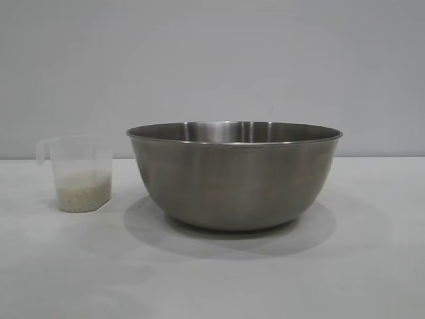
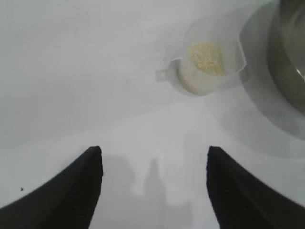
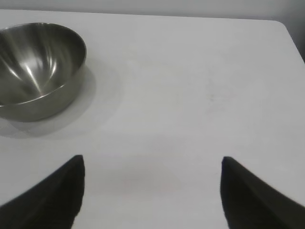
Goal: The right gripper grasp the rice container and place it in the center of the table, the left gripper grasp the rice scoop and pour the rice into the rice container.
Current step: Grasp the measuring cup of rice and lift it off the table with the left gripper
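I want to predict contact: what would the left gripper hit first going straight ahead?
Probably bare table: the open left gripper aims beside the scoop, which sits off its line.

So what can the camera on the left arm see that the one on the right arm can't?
Only the left wrist view shows the rice scoop, a small clear cup with rice in its bottom, standing on the table beside the bowl, and the open left tool, empty and short of the cup. Only the right wrist view shows the inside of the rice container, which looks empty, and the open right tool holding nothing. Both show the white table and part of that steel bowl.
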You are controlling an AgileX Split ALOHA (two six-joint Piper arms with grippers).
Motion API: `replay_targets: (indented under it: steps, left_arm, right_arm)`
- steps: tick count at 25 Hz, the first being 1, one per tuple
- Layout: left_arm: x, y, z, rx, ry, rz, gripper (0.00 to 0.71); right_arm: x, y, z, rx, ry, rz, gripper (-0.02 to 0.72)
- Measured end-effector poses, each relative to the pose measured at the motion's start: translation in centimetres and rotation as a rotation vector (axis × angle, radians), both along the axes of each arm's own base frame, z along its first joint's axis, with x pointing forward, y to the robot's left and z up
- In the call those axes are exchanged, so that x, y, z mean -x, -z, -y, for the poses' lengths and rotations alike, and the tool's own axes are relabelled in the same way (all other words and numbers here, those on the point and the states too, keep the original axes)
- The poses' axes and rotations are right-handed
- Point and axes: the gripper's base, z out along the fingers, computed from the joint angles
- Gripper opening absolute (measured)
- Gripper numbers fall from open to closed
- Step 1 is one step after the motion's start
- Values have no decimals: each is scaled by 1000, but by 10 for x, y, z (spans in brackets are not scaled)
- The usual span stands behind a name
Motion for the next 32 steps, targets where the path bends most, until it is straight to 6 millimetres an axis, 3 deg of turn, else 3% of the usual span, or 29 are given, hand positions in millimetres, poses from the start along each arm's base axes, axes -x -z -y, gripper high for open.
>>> replay_targets:
  steps: [7, 14, 20, 24, 32]
  left_arm:
    - [7, 16, -7, -21, -80, 111, 417]
    - [23, 33, 9, -108, 44, 239, 417]
    - [39, 44, 1, -150, 11, 384, 417]
    - [33, 50, 5, -138, 33, 421, 417]
    - [12, 89, 16, -148, 90, 421, 417]
  right_arm:
    - [0, 0, 0, 0, 0, 0, 525]
    - [0, 0, 0, 0, 0, 0, 525]
    - [0, 0, 0, 0, 0, 0, 525]
    - [0, 0, 0, 0, 0, 0, 525]
    - [0, 0, 0, 0, 0, 0, 525]
